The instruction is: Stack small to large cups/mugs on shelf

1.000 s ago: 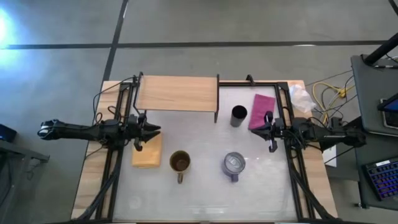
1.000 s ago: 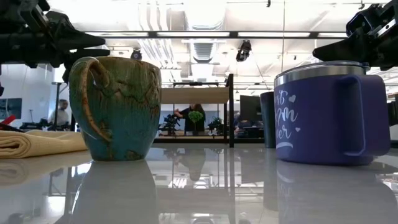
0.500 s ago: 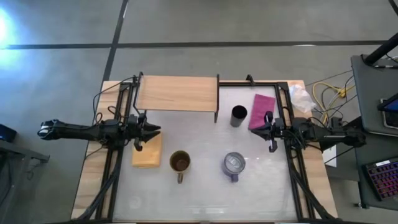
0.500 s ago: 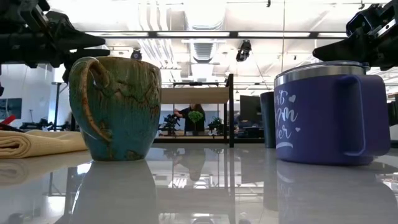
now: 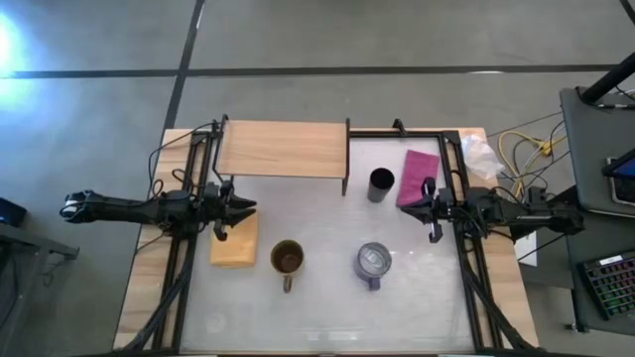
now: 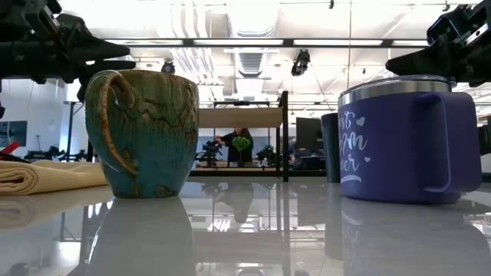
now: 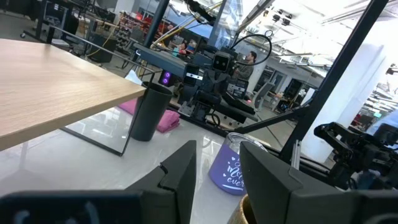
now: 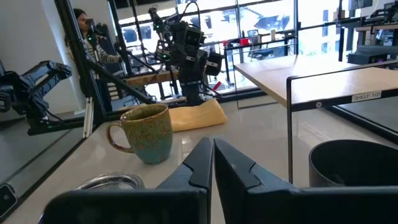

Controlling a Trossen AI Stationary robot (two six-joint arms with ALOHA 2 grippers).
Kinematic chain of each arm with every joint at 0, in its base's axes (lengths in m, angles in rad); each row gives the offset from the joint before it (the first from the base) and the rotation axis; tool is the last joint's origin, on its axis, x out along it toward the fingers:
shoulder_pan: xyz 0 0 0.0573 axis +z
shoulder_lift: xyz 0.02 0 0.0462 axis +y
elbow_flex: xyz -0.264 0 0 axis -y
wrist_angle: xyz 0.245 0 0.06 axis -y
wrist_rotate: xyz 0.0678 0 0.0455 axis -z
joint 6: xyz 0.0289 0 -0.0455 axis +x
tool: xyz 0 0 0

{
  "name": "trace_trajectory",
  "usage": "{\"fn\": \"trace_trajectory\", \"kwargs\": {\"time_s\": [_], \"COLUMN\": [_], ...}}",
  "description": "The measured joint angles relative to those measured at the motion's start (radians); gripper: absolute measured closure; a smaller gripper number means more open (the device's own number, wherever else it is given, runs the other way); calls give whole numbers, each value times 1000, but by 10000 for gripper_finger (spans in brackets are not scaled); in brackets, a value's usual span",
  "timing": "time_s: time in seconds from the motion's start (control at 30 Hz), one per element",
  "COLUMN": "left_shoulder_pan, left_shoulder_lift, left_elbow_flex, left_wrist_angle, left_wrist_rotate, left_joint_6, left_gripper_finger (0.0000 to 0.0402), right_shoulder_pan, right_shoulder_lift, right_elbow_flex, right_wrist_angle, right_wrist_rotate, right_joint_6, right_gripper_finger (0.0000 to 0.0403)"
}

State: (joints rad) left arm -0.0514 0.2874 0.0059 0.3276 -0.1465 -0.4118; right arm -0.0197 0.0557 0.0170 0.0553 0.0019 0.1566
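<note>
The light-wood shelf (image 5: 282, 149) stands on black legs at the table's far left. The small black cup (image 5: 381, 184) stands on the table just right of the shelf's right end. The olive-brown mug (image 5: 287, 259) and the purple mug (image 5: 372, 263) with its silvery top stand side by side nearer the front, handles toward the near edge. My left gripper (image 5: 238, 208) hovers open and empty over the table's left side, left of the olive mug. My right gripper (image 5: 425, 210) hovers shut and empty at the right, beside the black cup.
A folded yellow-tan pad (image 5: 235, 242) lies under my left gripper. A pink cloth (image 5: 421, 177) lies at the far right behind my right gripper. Black frame rails (image 5: 466, 268) run along both table sides. Bare white tabletop lies between and in front of the mugs.
</note>
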Motion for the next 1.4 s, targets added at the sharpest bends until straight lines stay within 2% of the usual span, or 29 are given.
{"fn": "trace_trajectory", "kwargs": {"time_s": [0.2, 0.27, 0.47, 0.67, 0.87, 1.07, 1.13, 1.23, 1.4], "left_shoulder_pan": [0, 0, 0, 0, 0, 0, 0, 0, 0], "left_shoulder_lift": [0, 0, 0, 0, 0, 0, 0, 0, 0], "left_elbow_flex": [0, 0, 0, 0, 0, 0, 0, 0, 0], "left_wrist_angle": [0, 0, 0, 0, 0, 0, 0, 0, 0], "left_wrist_rotate": [0, 0, 0, 0, 0, 0, 0, 0, 0], "left_joint_6": [0, 0, 0, 0, 0, 0, 0, 0, 0], "left_gripper_finger": [292, 292, 292, 292, 292, 292, 292, 292, 292], "right_shoulder_pan": [0, 0, 0, 0, 0, 0, 0, 0, 0], "right_shoulder_lift": [0, 0, 1, 4, 4, 4, 5, 5, 11], "right_elbow_flex": [0, 0, 0, -1, -1, -1, -1, -1, 16], "right_wrist_angle": [2, 10, 84, 166, 232, 299, 337, 415, 463], "right_wrist_rotate": [0, 0, 2, 26, 18, -21, -3, 87, 314], "right_joint_6": [1, 47, 587, 849, 1016, 1038, 1027, 996, 892], "right_gripper_finger": [394, 394, 394, 394, 394, 394, 394, 394, 394]}}
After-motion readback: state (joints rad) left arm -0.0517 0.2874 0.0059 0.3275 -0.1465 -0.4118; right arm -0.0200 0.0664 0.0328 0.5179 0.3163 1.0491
